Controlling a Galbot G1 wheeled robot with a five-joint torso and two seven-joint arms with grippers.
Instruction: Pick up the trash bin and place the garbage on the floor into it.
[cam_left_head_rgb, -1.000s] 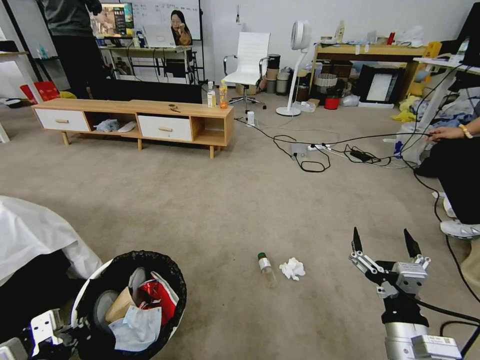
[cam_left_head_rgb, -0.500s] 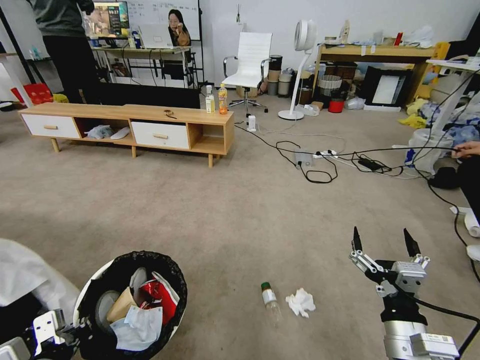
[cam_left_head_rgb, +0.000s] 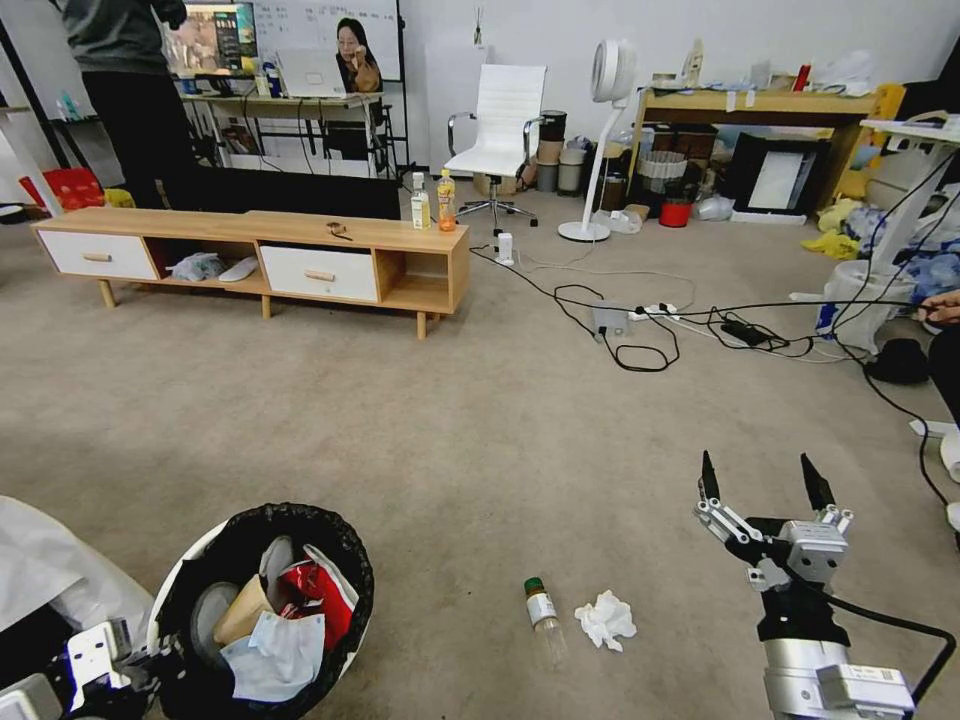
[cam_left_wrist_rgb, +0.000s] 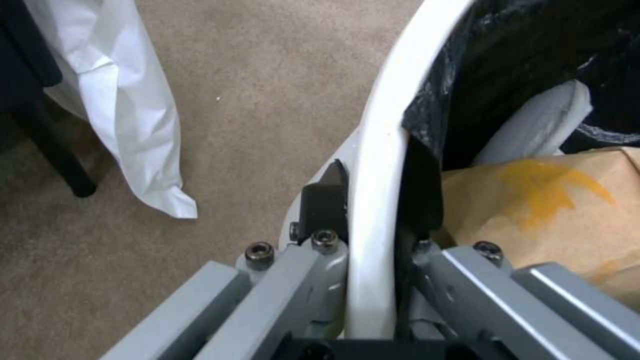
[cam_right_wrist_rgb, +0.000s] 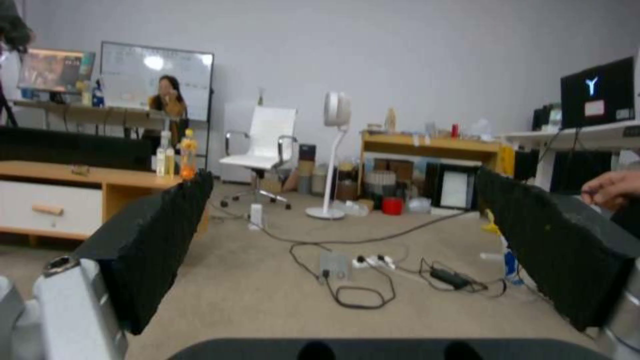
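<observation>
At lower left of the head view, the left gripper (cam_left_wrist_rgb: 373, 220) clamps the rim of the round white plastic trash bin (cam_left_head_rgb: 262, 608) with its black bag liner. The right gripper (cam_left_head_rgb: 760, 483), lower right, is spread wide and empty above the beige carpet floor (cam_left_head_rgb: 400, 420). Between them lie 1 small clear green-capped bottle (cam_left_head_rgb: 545, 618) and 1 crumpled white tissue (cam_left_head_rgb: 606, 619), just apart.

Even, bright indoor light, soft weak shadows on the floor (cam_left_head_rgb: 420, 430). Head view bends straight lines toward its edges (wide-angle), far wall slightly washed out. Right wrist view soft and blurred all over, near black fingers (cam_right_wrist_rgb: 150, 240) out of focus. Left wrist view fairly sharp up close, glare on the trash bin (cam_left_wrist_rgb: 373, 165) white rim.
</observation>
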